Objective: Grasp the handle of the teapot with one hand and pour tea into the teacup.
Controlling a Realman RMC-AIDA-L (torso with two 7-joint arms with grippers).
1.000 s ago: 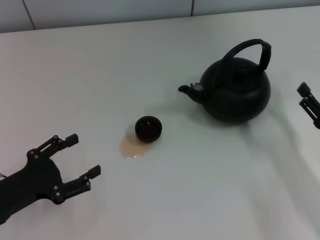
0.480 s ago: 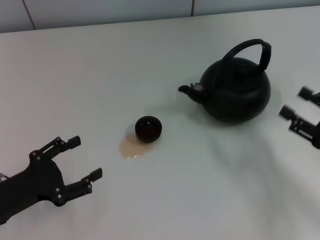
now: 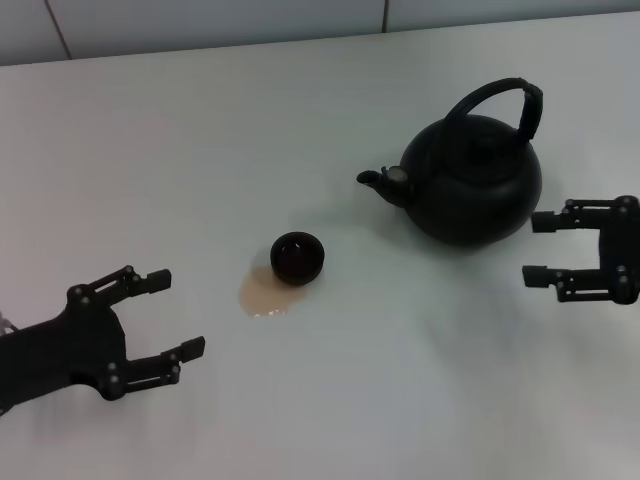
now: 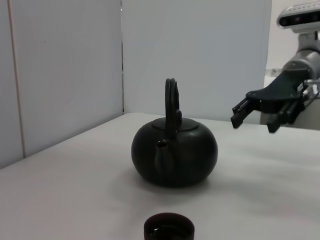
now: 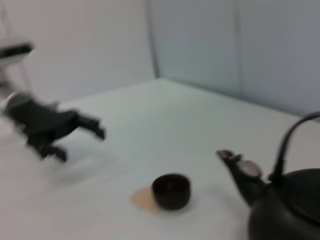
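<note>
The teapot (image 3: 472, 177) stands upright near the surface's (image 3: 200, 150) far right edge, spout toward the teacup (image 3: 297, 257) mid-surface beside a tea puddle (image 3: 265, 294), the right hand (image 3: 541, 247) beside it spread wide, presumably for its handle (image 3: 498, 100), the left hand (image 3: 170, 312) wide near the left corner.

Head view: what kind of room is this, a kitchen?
Probably a robot test bench, not a kitchen: a bare white table boxed in by plain panels, holding only a black round teapot and small dark teacup.
</note>
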